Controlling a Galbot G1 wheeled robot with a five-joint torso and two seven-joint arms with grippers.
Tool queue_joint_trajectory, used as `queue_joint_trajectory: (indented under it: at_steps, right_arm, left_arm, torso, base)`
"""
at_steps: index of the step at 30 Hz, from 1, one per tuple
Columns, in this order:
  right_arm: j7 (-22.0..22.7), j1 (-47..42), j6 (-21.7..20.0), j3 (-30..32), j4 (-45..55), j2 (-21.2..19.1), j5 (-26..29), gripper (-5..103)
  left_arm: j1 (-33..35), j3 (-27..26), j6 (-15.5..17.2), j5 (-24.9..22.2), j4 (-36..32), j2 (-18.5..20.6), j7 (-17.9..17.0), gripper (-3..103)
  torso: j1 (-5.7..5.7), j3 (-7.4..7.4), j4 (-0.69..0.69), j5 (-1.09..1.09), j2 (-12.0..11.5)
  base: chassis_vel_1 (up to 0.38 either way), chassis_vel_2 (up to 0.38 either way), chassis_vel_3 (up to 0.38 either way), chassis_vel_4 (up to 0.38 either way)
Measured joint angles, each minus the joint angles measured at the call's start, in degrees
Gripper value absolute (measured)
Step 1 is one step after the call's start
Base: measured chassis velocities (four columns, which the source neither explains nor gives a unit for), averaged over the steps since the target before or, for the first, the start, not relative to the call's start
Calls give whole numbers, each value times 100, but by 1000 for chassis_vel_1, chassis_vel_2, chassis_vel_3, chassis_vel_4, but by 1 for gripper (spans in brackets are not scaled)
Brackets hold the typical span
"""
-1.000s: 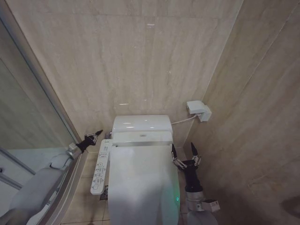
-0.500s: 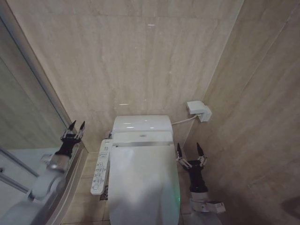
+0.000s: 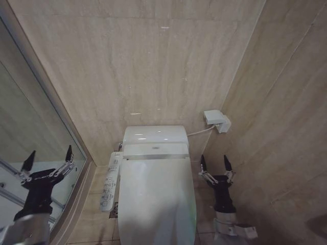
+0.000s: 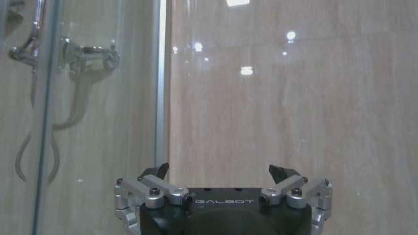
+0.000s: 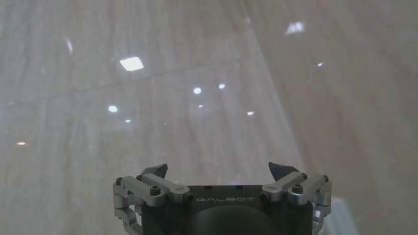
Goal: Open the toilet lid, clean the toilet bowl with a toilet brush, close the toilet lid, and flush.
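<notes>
The right gripper (image 3: 214, 162) is held upright beside the right flank of the toilet, its two dark fingers spread wide with nothing between them, and it is seen close to the beige tiled side wall (image 3: 286, 112). From its wrist camera the right gripper (image 5: 219, 170) is shown facing glossy tiles alone, with its tips parted. The toilet lid (image 3: 156, 196) is found to the left of this gripper, near it but not touched, and it lies shut and flat over the toilet bowl (image 3: 118, 224). A white button panel (image 3: 110, 182) is fixed along the toilet's left side, and a white cistern (image 3: 155, 135) stands behind the lid against the back wall. The left gripper (image 3: 47, 157) is raised well apart from the toilet, in front of the glass shower screen (image 3: 30, 132), with its fingers likewise spread and empty. In its wrist view the left gripper (image 4: 219, 171) is pointed at the screen's edge and the tiles.
</notes>
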Motion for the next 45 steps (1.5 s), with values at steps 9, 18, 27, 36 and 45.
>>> queue_joint_trajectory:
  at_steps: [9,18,27,36,45]
  right_arm:
    - [112,-321,18,204,265,126,13,100]
    - [124,-473,36,285,384,194,47,100]
    - [157,-493,58,305,349,282,43,100]
    - [156,-481,112,288,238,388,-26,100]
    - [159,-424,129,300,130,410,-58,100]
  left_arm:
    - [-75,180,-124,57,26,-2,64,100]
    - [-301,376,-145,62,223,84,164,100]
    - [-505,409,-141,-29,393,208,230,100]
    - [-637,431,-137,-84,540,290,280,100]
    - [-784,526,-138,-85,663,317,338,100]
  torso:
    - [2,1,1,-1,0]
    - [4,2,2,-2,-1]
    - [2,1,0,-1,-1]
    - [2,1,0,-1,-1]
    - [0,0,3,2,0]
  base:
    - [0,0,0,0]
    - [32,-27,-38,29]
    - [167,-185,-177,169]
    - [270,-268,-267,260]
    - [359,-365,-346,357]
